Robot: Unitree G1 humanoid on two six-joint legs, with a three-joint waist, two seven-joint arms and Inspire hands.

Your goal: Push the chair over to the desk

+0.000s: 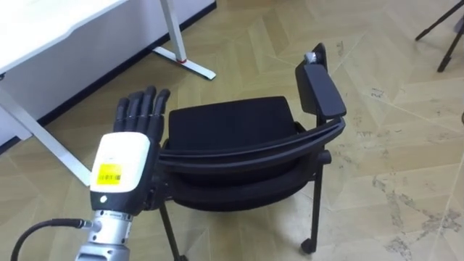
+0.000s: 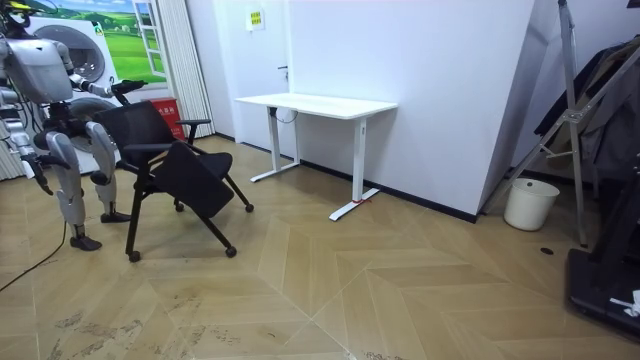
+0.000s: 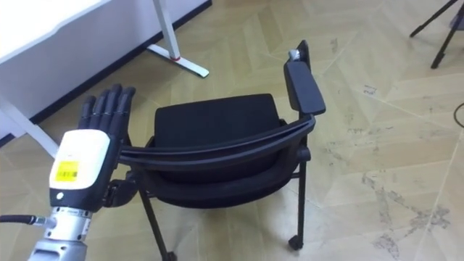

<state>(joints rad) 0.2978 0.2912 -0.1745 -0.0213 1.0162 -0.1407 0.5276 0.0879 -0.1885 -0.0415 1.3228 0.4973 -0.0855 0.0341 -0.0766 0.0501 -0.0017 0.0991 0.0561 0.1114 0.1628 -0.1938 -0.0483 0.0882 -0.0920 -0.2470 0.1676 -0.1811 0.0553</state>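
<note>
**Chair** [image 1: 232, 130]: black throughout, in seat, back, armrest pad and frame.
**Left hand** [image 1: 130, 156]: black fingers [image 1: 141, 109], with a white back bearing a yellow label.
**Desk** [image 1: 43, 29]: white top and white legs, with a red tip on one foot.
**Floor** [image 1: 406, 145]: pale wood laid in a chevron pattern, marked with grey scuffs.
**Wall** [image 2: 440, 90]: plain white.
**Bucket** [image 2: 530, 203]: white.

Probably office: white desk [image 2: 318, 104], chair [image 2: 190, 178]
</note>
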